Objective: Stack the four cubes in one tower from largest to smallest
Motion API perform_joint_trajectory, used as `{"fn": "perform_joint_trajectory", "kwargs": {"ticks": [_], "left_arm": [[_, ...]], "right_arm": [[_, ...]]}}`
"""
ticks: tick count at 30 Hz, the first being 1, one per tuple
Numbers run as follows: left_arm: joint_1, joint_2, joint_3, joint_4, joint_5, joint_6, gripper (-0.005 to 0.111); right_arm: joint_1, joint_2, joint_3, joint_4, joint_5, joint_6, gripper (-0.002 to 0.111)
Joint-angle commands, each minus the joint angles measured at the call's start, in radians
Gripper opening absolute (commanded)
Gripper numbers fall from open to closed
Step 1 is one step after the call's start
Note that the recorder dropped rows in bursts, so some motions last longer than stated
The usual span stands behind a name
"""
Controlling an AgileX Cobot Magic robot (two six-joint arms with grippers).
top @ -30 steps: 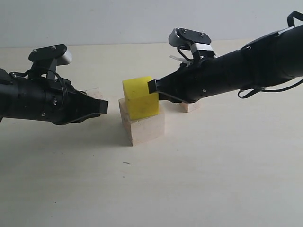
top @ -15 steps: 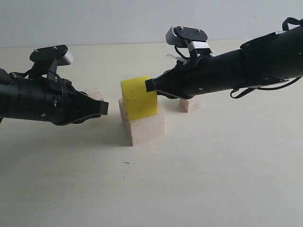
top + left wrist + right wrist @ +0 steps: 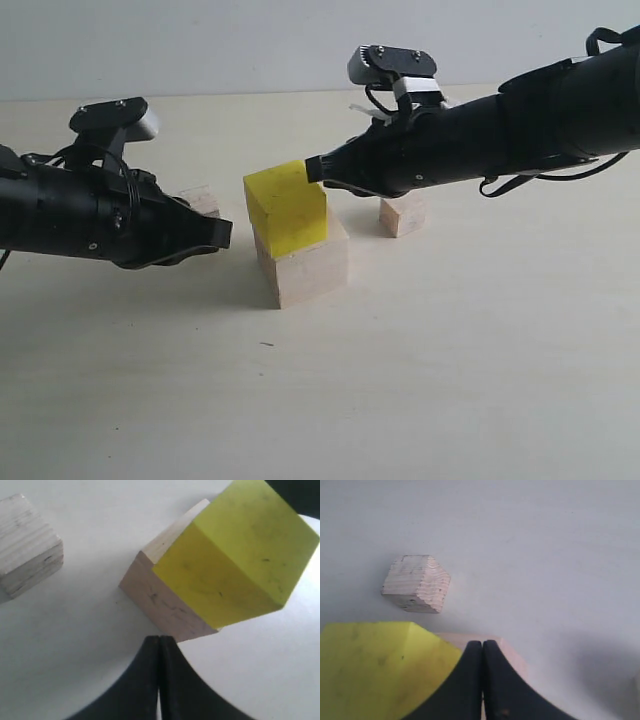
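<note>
Since the earlier frame your right hand [image 3: 313, 168] has pushed left, and the yellow cube [image 3: 286, 212] has slid and twisted with it. It now sits skewed on the pale wood cube [image 3: 308, 268] and overhangs that cube's left edge. Both hands have their fingers pressed together and hold nothing. The right fingertip touches the yellow cube's top right corner, and the left hand [image 3: 222, 234] hovers just left of the stack.

The plywood cube [image 3: 201, 201] waits on the counter [image 3: 450, 360] behind the left arm, and the small tan cube [image 3: 403, 215] lies to the right.

Judge these blocks rigid and light. The yellow one looks smooth and slides easily on wood, so nudges overshoot. Open the fingers and pinch two opposite flat faces at mid-height, not corners.
</note>
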Motion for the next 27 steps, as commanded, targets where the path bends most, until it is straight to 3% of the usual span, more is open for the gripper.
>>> {"fn": "perform_joint_trajectory", "kwargs": {"ticks": [1, 8, 15, 21, 27], "left_arm": [[0.002, -0.01, -0.016, -0.093, 0.038, 0.107, 0.0], [0.002, -0.002, -0.023, -0.288, 0.092, 0.306, 0.0], [0.002, 0.053, -0.023, -0.311, 0.079, 0.337, 0.0], [0.002, 0.064, -0.023, -0.442, 0.091, 0.518, 0.0], [0.002, 0.093, -0.042, -0.442, 0.099, 0.521, 0.0]], "right_arm": [[-0.004, 0.001, -0.006, 0.005, -0.053, 0.065, 0.0], [-0.004, -0.079, -0.006, -0.228, -0.161, 0.328, 0.0], [-0.004, -0.123, -0.006, -0.415, -0.18, 0.51, 0.0], [-0.004, -0.126, 0.017, -0.434, -0.189, 0.52, 0.0], [-0.004, -0.126, 0.034, -0.434, -0.183, 0.52, 0.0]]}}
